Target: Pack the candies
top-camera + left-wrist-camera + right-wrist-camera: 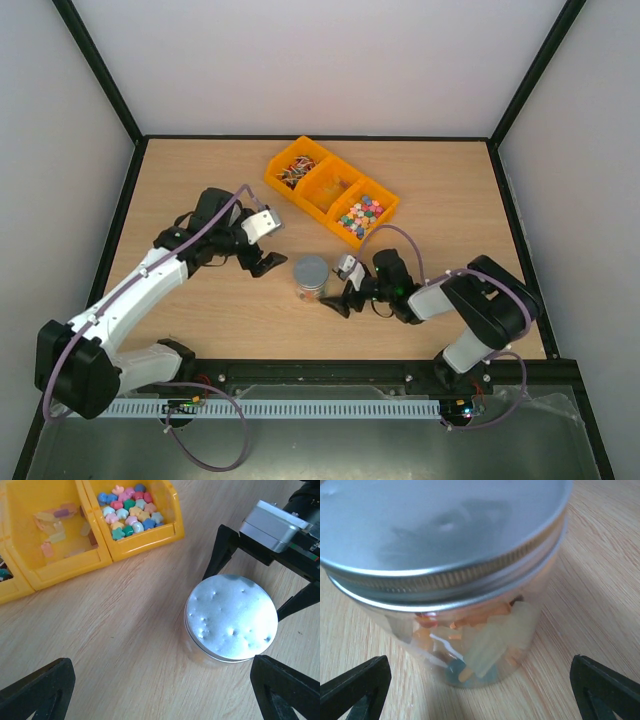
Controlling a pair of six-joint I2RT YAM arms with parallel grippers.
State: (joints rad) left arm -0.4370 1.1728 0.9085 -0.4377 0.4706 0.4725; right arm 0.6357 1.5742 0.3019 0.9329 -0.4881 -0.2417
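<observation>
A clear jar with a grey screw lid stands closed on the table, with mixed candies inside. More candies lie in a yellow three-compartment bin: red-white-dark pieces, amber pieces and pastel pieces. My right gripper is open, and its fingers flank the jar without pressing on it; the jar fills the right wrist view. My left gripper is open and empty, hovering just left of the jar, which sits near its right finger.
The yellow bin's front wall is close behind the jar. Black frame rails run along the table's far edge and sides. Bare wood lies under my left gripper.
</observation>
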